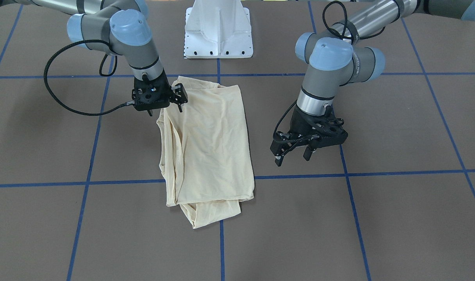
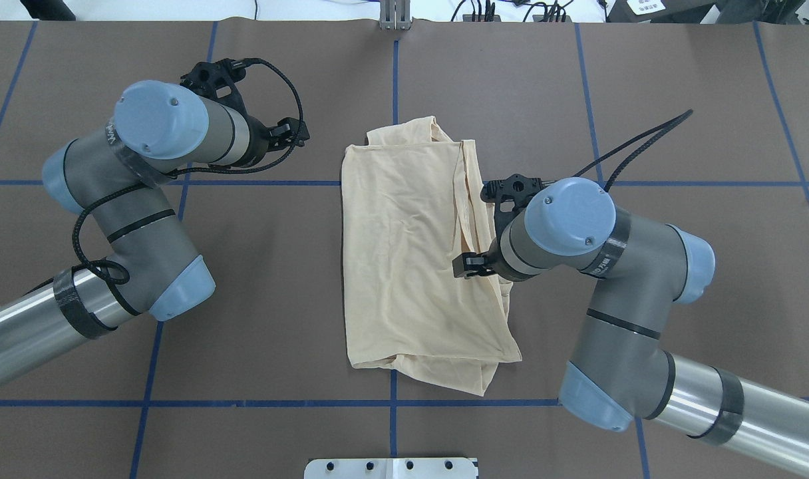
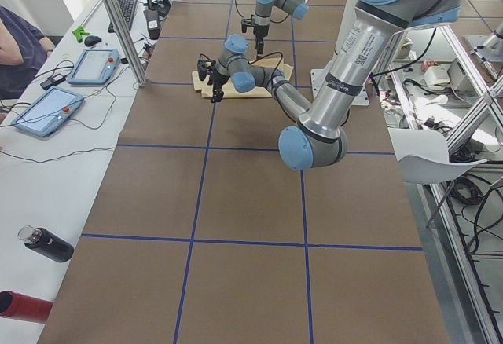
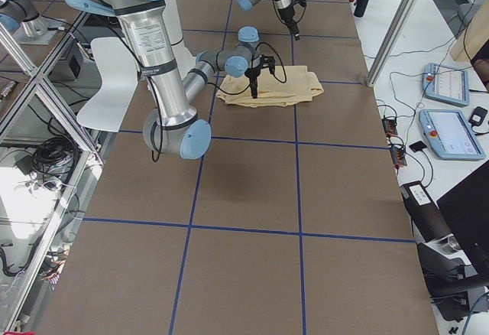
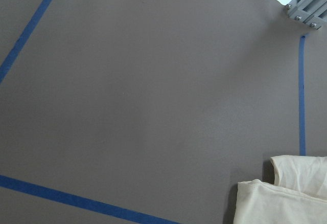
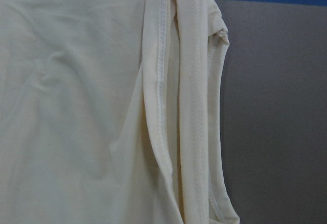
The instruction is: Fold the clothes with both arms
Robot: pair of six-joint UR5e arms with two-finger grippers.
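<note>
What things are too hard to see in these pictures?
Right claw tips: overhead view, mostly hidden under its own wrist.
Shirt inner layers: every view, folded under the top layer.
Rest of the shirt: left wrist view, cut off by the bottom corner.
Left claw: side views, too small.

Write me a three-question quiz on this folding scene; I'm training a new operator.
1. True or false: the left gripper is over bare table, clear of the shirt.
2. Which arm's gripper is at the shirt's long edge? A) left B) right
3. Fill in: the left gripper's jaws stand ___.
Key: 1 true; 2 B, the right gripper; 3 open.
</note>
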